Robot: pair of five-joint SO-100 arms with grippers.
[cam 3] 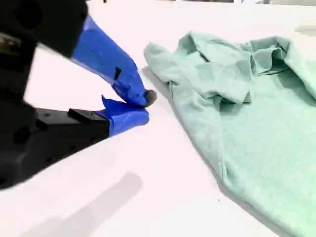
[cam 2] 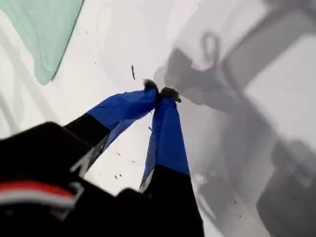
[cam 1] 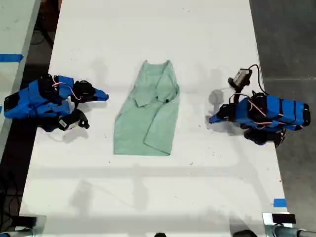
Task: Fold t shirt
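Two blue-taped tools are over the white tabletop (cam 1: 197, 39), one either side of the cloth, neither holding anything. Nearest its own camera, my second tool (cam 3: 143, 106) has its tips drawn together, or so nearly that I see no real gap. On the exterior view's clock face it sits at about nine o'clock from the small, pale mint-green, creased cloth t shirt (cam 1: 148, 118), near the shirt's edge but apart from it. My first tool (cam 2: 161, 92) is pinched fully closed, at about three o'clock from the shirt and further from the cloth.

Beyond them, the t shirt lies mid-tabletop as a narrow strip. It runs from twelve to six o'clock, with a flap turned in over its upper part.

Both tools would need to widen before any grasp; going in narrow, they would likely just push the limp cloth into a bunch. A pinch on only the top layer could pull the turned-in flap back out. Uneven lifting from the two sides could skew the next fold.
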